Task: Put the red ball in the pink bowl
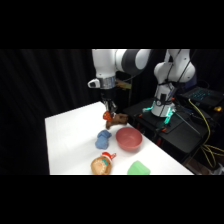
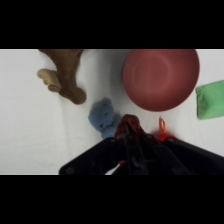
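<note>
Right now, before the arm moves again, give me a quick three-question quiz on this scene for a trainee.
1. True or false: the red ball already lies inside the pink bowl.
2. Multiple choice: in the wrist view, what colour is the flat object beside the bowl? A) blue B) green C) brown
3. Short answer: what is holding the red ball?

Key
1. False: the bowl is empty.
2. B.
3. The gripper, which is shut on it above the table, short of the bowl.
</note>
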Tool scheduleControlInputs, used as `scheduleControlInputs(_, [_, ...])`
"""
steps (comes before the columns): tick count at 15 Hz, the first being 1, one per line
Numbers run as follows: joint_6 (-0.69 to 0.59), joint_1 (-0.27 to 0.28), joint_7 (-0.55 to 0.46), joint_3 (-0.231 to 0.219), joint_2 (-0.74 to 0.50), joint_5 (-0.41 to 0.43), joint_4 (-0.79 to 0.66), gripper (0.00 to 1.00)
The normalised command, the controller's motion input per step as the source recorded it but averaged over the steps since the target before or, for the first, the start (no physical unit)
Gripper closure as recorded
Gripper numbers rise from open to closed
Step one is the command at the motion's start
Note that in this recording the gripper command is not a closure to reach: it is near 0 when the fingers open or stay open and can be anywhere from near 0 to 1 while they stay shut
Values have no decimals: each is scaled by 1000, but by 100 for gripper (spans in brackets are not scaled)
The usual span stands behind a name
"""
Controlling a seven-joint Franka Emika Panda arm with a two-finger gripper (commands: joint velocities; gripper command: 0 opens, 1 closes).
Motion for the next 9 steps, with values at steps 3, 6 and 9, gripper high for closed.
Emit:
scheduleControlInputs(3, [458, 72, -44, 55, -479, 35, -686, 17])
scheduleControlInputs(6, [466, 74, -146, 36, -396, 77, -601, 17])
scheduleControlInputs(9, [461, 61, -180, 43, -287, -15, -467, 17])
